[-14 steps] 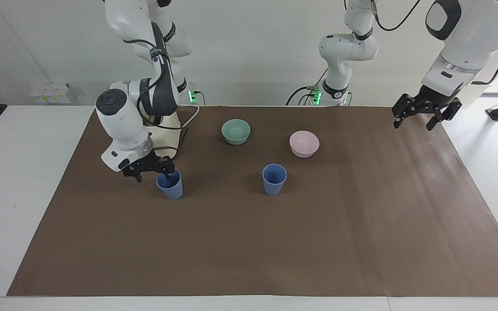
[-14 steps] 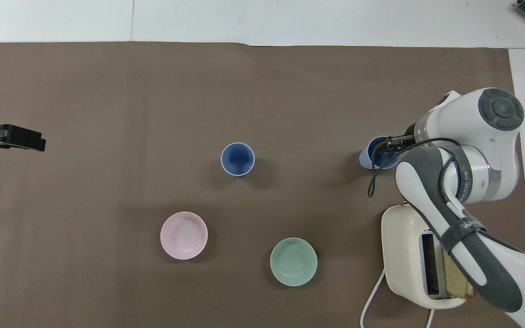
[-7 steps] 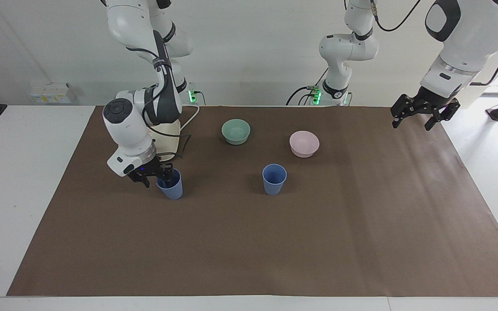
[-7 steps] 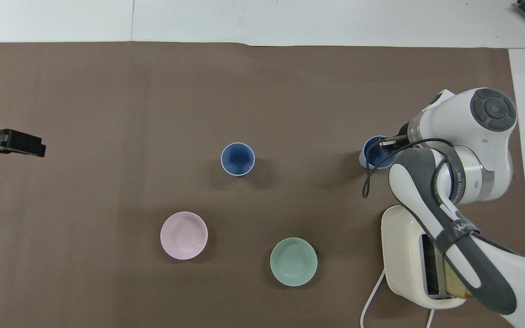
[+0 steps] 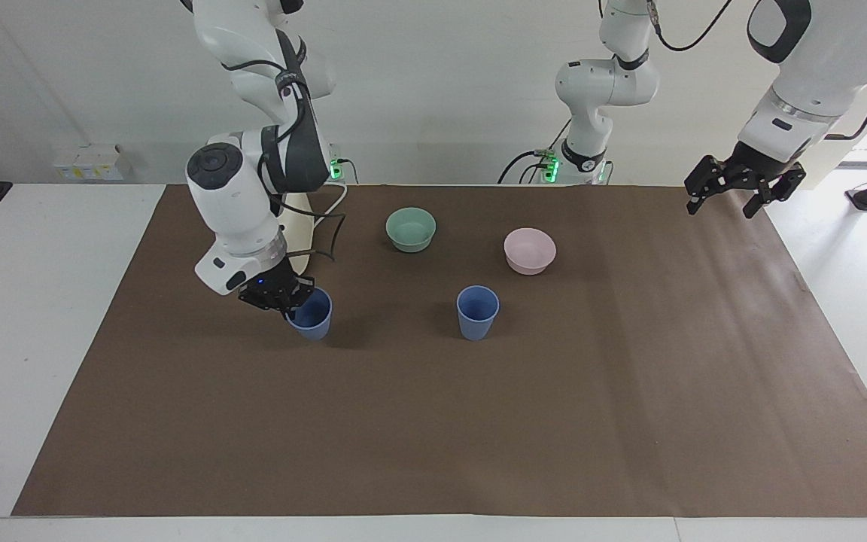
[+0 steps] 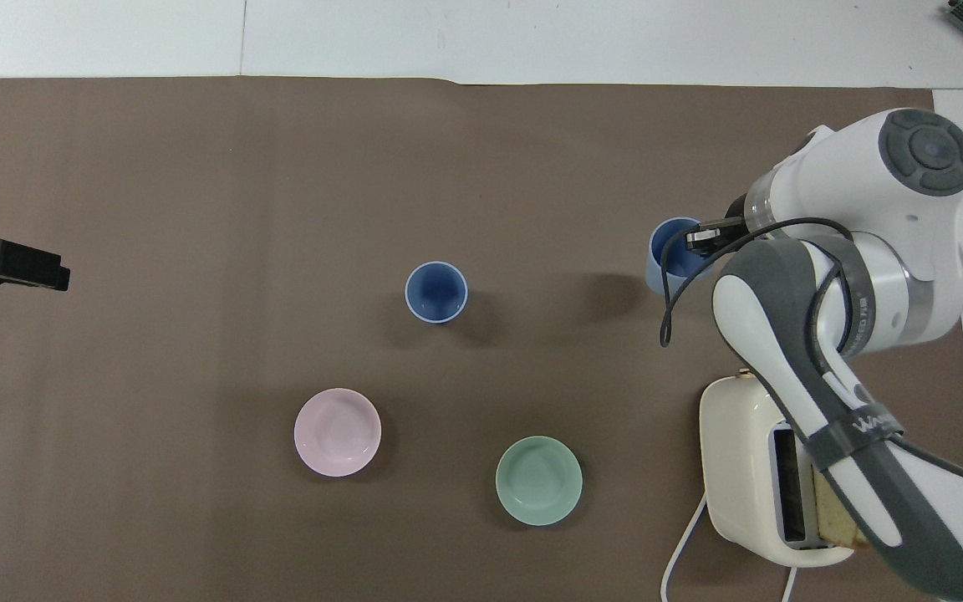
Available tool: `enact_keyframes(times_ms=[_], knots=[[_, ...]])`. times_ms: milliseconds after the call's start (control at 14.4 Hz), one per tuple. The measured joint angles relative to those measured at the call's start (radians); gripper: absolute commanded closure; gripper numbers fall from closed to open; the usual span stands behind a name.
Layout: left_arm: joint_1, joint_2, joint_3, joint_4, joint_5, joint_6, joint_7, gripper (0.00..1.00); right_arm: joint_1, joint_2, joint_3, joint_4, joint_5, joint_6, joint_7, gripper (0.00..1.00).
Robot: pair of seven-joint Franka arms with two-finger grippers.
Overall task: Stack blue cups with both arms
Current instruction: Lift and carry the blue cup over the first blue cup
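One blue cup (image 5: 477, 312) stands upright in the middle of the brown mat; it also shows in the overhead view (image 6: 435, 292). My right gripper (image 5: 288, 299) is shut on the rim of the other blue cup (image 5: 313, 316) and holds it slightly tilted just above the mat, toward the right arm's end. In the overhead view this held cup (image 6: 667, 253) is partly hidden by the right gripper (image 6: 703, 238). My left gripper (image 5: 738, 184) is open and empty, raised over the mat's edge at the left arm's end; it also shows in the overhead view (image 6: 9, 263).
A teal bowl (image 5: 411, 229) and a pink bowl (image 5: 530, 251) sit nearer to the robots than the standing cup. A cream toaster (image 6: 749, 468) with a slice of bread stands near the right arm's base, with its cord trailing.
My right gripper has closed on the cup's rim, lifted it off the mat and carried it a little toward the standing cup. My left gripper has risen slightly.
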Motion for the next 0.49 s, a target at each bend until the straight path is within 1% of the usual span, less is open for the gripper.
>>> enact_keyframes(times_ms=[208,347,486], knots=[[0.0,0.0,-0.001,0.0,0.0,-0.001,0.0,0.0,0.09,0.008,0.004,0.067,0.005,-0.007,0.123,1.0],[0.0,0.0,-0.001,0.0,0.0,-0.002,0.0,0.0,0.171,0.034,0.006,0.131,0.005,-0.01,0.223,1.0],[0.0,-0.001,-0.001,0.0,0.0,-0.002,0.0,0.0,0.234,0.066,0.006,0.204,0.004,-0.041,0.269,1.0]])
